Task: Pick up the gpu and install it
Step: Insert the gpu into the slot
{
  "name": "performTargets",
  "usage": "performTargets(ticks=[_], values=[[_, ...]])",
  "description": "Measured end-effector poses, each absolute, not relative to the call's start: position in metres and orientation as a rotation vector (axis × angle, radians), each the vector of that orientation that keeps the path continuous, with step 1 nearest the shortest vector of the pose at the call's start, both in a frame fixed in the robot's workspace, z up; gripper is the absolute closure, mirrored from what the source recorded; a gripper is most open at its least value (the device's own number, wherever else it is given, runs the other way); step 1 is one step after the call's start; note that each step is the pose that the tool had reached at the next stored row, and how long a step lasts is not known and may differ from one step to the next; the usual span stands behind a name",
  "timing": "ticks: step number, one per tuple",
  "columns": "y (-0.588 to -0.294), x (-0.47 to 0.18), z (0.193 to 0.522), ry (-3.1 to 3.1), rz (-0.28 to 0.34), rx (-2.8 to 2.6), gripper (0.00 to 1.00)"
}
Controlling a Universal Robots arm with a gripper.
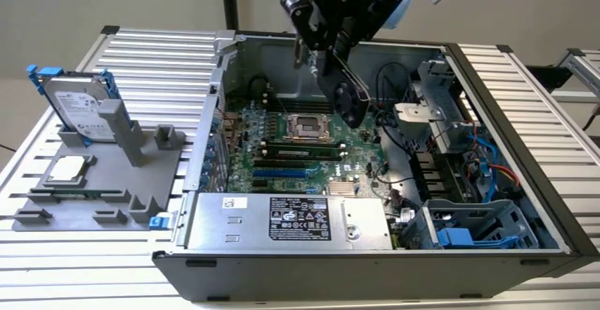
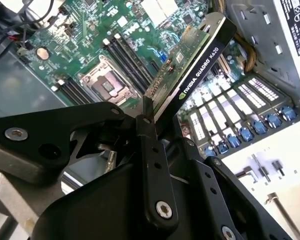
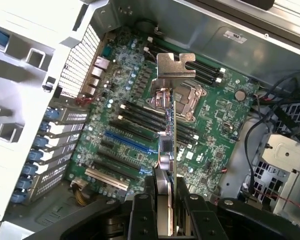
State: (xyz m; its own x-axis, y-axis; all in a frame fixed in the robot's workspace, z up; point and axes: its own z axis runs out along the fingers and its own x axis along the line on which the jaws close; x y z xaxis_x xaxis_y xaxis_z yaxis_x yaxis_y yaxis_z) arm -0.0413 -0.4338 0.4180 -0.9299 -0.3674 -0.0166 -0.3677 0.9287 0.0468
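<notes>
One gripper (image 1: 328, 62) stood at upper centre of the exterior view, jaws clenched on the gpu (image 1: 349, 99). The gpu hung edge-on above the motherboard (image 1: 281, 157) within the open computer case (image 1: 375, 276), not yet seated

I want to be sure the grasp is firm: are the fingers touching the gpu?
Touching. In the first wrist view the fingers clamp both faces of the gpu, with no gap on either side.
</notes>
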Motion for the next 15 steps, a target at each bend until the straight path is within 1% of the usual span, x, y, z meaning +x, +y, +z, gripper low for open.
performTargets(ticks=[15], values=[[-0.4338,-0.0413,0.4180,3.038,0.078,-0.777,1.00]])
